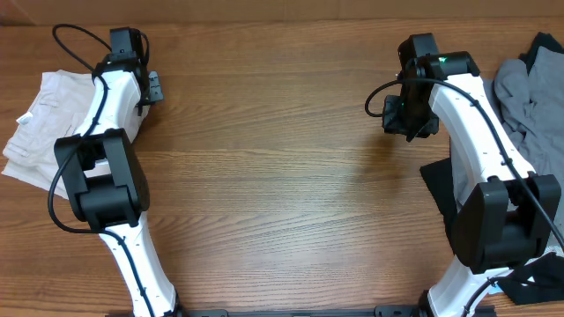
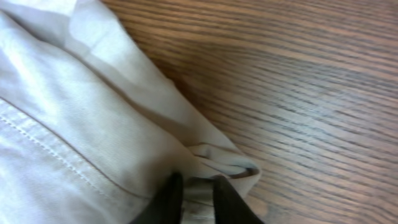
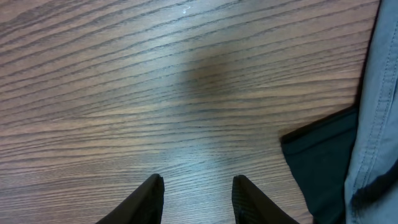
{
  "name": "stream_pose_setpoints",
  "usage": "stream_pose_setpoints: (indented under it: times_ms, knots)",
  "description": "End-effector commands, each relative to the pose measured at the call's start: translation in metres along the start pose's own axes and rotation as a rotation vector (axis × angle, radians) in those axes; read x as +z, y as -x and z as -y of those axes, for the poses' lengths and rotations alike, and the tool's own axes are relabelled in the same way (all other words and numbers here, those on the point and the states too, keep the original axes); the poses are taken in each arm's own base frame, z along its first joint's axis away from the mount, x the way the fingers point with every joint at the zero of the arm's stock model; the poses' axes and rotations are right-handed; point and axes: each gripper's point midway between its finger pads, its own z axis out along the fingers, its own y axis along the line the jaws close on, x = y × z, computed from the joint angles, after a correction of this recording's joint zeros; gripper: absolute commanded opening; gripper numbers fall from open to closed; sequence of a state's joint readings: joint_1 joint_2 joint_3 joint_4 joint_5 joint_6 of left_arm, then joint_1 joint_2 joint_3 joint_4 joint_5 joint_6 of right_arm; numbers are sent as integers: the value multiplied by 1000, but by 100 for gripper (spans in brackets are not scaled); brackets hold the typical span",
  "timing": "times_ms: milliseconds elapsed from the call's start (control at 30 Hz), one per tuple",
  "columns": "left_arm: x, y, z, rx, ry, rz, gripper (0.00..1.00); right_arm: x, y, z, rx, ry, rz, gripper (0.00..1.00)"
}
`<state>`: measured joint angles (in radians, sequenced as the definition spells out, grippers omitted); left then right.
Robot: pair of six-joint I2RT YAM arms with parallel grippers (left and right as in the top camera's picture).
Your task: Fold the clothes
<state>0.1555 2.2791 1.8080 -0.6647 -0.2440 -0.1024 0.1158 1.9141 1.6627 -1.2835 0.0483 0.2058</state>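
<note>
The light beige cotton shorts (image 1: pixel 40 123) are lying crumpled at the table's left edge, partly hidden under the left arm (image 1: pixel 110 106). The left gripper (image 2: pixel 198 200) is opening at their folded corner, its fingertips cut off. The right gripper (image 3: pixel 198 200) is hanging with jaws apart over the bare wooden table (image 3: pixel 155 74), near a grey garment (image 3: pixel 376 112) and a black garment (image 3: pixel 323 168), both cropped.

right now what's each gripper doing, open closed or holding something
Left gripper: opening at an edge of the beige shorts.
Right gripper: open, holding nothing, above the table.
</note>
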Motion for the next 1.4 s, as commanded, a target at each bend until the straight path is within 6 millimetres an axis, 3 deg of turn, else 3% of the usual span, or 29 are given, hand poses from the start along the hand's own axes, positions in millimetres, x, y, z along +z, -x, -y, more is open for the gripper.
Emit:
stream_pose_setpoints:
  times_ms: [0, 67, 200, 267, 333, 400, 533, 633, 733, 833, 933, 1033, 1100, 1233, 1267, 1367]
  knots:
    - [-2, 0, -12, 30, 27, -28, 29, -16, 8, -2, 3, 19, 50, 40]
    - [-17, 9, -15, 37, 26, -27, 36, -16, 9, -2, 3, 20, 53, 44]
    - [-73, 44, -15, 18, -36, 18, 47, -16, 13, -4, 3, 25, 70, 66]
    - [-95, 51, -10, 9, -85, 22, 51, -16, 14, -4, 4, 29, 76, 73]
    - [-122, 51, 6, 10, -200, -3, 61, -16, 17, -8, 3, 46, 88, 88]
    - [-142, 40, 26, 25, -300, -53, 68, -18, 28, -11, 4, 63, 132, 99]
    - [-159, 1, 52, 72, -358, -201, 82, -25, 53, -32, -6, 172, 226, 100]
    - [-179, -47, 72, 131, -347, -382, 87, -30, 61, -37, 1, 224, 254, 100]
    - [-195, -76, 88, 235, -287, -458, 86, -34, 66, -19, 45, 224, 260, 100]
    - [-213, -88, 123, 296, -348, -455, 86, -44, 64, 12, 131, 243, 248, 100]
    - [-227, -92, 134, 289, -359, -441, 86, -56, 57, 46, 204, 234, 245, 100]
    - [-249, -91, 129, 253, -366, -406, 86, -77, 50, 74, 256, 222, 280, 100]
    - [-272, -94, 116, 216, -362, -374, 86, -95, 42, 79, 245, 220, 320, 100]
    - [-294, -108, 74, 183, -238, -319, 86, -114, 22, 73, 215, 223, 413, 100]
    - [-302, -115, 59, 175, -204, -295, 81, -114, 16, 70, 206, 227, 431, 100]
    - [-315, -115, 46, 150, -211, -167, 80, -108, -7, 61, 164, 241, 502, 100]
